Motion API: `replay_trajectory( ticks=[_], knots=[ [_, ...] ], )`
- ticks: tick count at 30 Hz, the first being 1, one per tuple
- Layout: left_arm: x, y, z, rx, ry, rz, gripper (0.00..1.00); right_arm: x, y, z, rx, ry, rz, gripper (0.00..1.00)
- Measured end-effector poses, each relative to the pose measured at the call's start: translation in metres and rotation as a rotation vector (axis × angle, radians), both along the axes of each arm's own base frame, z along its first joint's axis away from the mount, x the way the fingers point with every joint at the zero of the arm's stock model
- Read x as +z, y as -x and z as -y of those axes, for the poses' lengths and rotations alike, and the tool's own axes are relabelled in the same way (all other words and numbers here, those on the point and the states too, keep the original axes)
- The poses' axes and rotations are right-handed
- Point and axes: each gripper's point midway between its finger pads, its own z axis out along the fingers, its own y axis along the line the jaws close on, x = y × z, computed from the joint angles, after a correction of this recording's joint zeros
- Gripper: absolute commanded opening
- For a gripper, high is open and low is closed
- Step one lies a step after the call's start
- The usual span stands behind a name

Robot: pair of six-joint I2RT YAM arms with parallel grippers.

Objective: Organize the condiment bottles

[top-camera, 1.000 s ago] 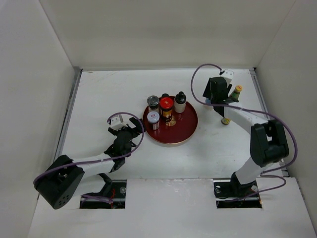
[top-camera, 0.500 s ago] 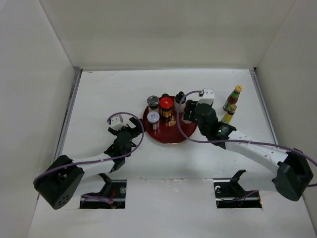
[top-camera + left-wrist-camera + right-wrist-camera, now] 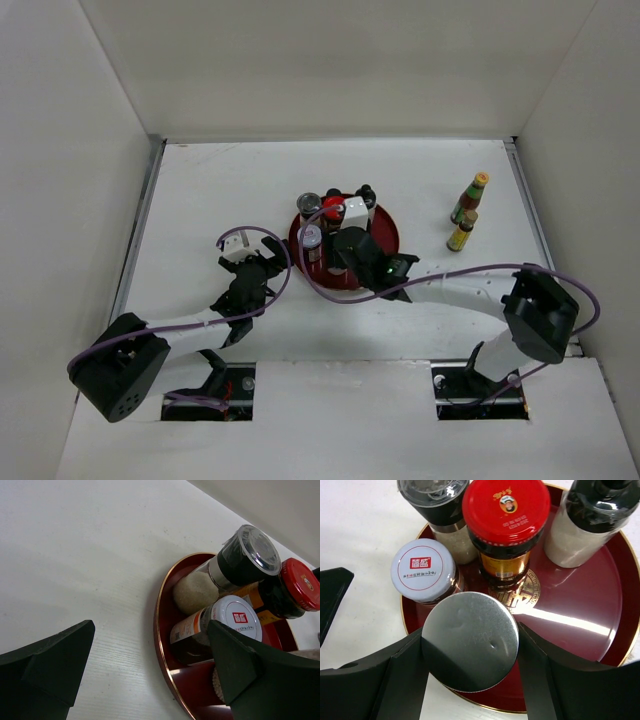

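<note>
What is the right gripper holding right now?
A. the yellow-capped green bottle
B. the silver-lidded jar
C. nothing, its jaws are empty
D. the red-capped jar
B: in the right wrist view the silver-lidded jar sits clamped in the right gripper, a finger against each side of it, at the near rim of the red tray.

Lid of silver-lidded shaker [image 3: 470,640]: dull smooth metal. Cap of red-capped jar [image 3: 506,510]: glossy. Finish of tray [image 3: 590,630]: glossy red lacquer.
</note>
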Motion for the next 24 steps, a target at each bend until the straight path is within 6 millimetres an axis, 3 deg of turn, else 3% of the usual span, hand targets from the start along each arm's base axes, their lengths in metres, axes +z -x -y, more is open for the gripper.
replay_trajectory(
  ticks=[7, 10, 13, 16, 19, 21, 24],
  knots=[
    [0.001, 0.0, 0.0, -0.001, 0.003, 0.003, 1.0, 0.004, -0.003, -0.006, -0.009, -0.03, 0.012, 0.95],
    [0.002, 0.0, 0.0, -0.001, 0.005, 0.005, 1.0, 0.017, -0.002, -0.002, -0.013, -0.055, 0.028, 0.98],
    [0.002, 0.0, 0.001, -0.002, 0.005, 0.005, 1.0, 0.051, -0.001, 0.019, -0.037, -0.128, 0.077, 0.97],
    [0.002, 0.0, 0.001, -0.002, 0.006, 0.005, 1.0, 0.094, -0.014, 0.07, -0.148, -0.223, 0.159, 0.94],
    [0.002, 0.0, 0.001, -0.001, 0.008, 0.005, 1.0, 0.126, -0.035, 0.153, -0.372, -0.291, 0.251, 0.9],
    [0.002, 0.0, 0.001, -0.004, 0.009, 0.005, 1.0, 0.133, -0.045, 0.207, -0.53, -0.293, 0.292, 0.91],
    [0.002, 0.001, 0.002, -0.006, 0.011, 0.006, 1.0, 0.121, -0.05, 0.278, -0.743, -0.23, 0.296, 0.92]
  ],
)
